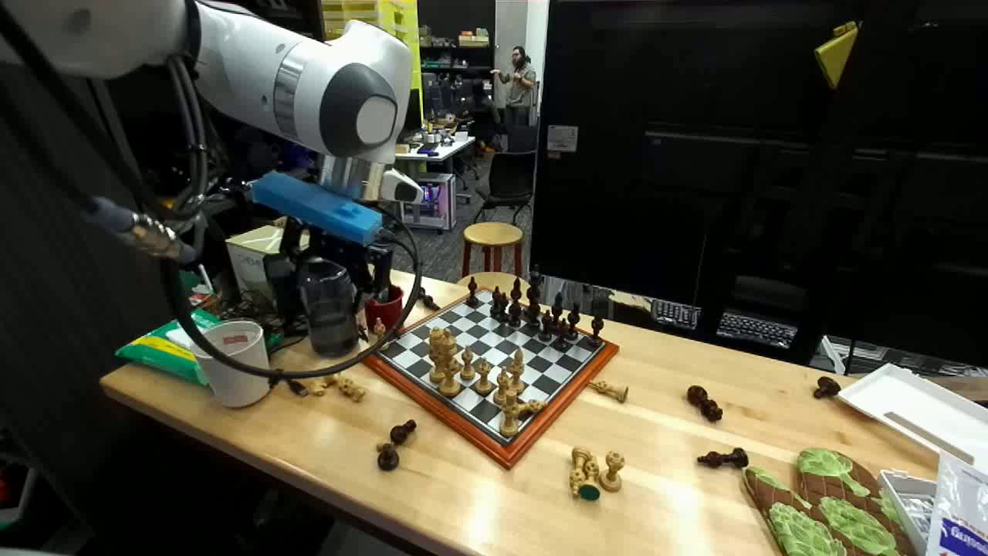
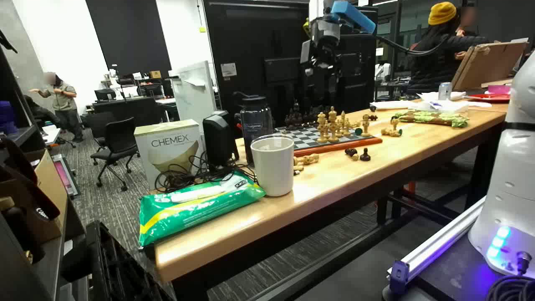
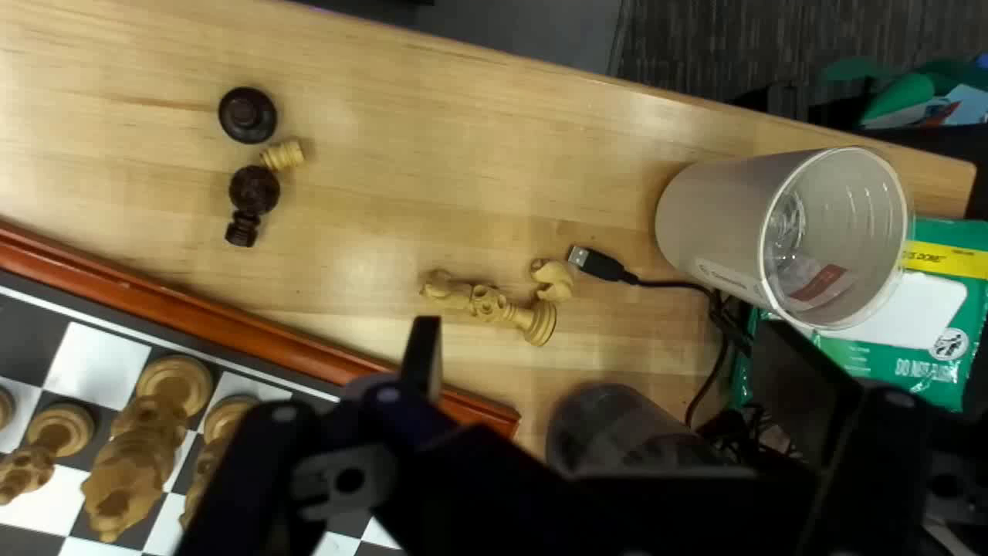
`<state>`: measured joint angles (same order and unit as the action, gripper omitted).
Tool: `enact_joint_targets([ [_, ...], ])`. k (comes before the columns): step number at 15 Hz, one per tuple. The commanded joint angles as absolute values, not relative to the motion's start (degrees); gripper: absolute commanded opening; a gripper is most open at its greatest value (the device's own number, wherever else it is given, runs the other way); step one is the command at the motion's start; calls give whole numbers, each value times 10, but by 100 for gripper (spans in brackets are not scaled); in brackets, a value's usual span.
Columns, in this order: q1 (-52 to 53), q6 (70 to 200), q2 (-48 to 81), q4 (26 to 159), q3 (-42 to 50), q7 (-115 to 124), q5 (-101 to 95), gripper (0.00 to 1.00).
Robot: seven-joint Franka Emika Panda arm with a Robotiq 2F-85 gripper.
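My gripper [image 3: 614, 371] hangs above the table's corner, jaws wide apart with nothing between them. In an exterior view the gripper [image 1: 333, 289] lines up with a dark clear bottle [image 1: 330, 316]. That bottle [image 2: 255, 125] stands upright on the table; part of the bottle [image 3: 602, 421] shows beneath the jaws in the wrist view. A light chess piece [image 3: 494, 303] lies on its side beside a small light piece [image 3: 553, 279]. The chessboard's red rim [image 3: 255, 326] runs at left, with light pieces standing on the board. A white cup [image 3: 718, 224] stands at the right.
A green wipes pack [image 2: 200, 211], a CHEMEX box [image 2: 167, 142] and a black speaker [image 2: 219, 142] crowd the table end. Dark pieces [image 1: 704, 403] lie loose by the board. A patterned mitt [image 1: 834, 502] and white tray [image 1: 903, 401] sit far along. A red cup [image 1: 386, 306] stands behind the bottle.
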<state>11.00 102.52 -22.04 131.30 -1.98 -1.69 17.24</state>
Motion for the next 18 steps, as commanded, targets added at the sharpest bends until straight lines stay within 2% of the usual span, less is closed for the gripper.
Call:
enact_joint_targets([
  [1, 96, 1023, -220, 1312, -32, -21, 176, 100],
  [18, 88, 1027, -233, 1315, -28, -17, 170, 100],
])
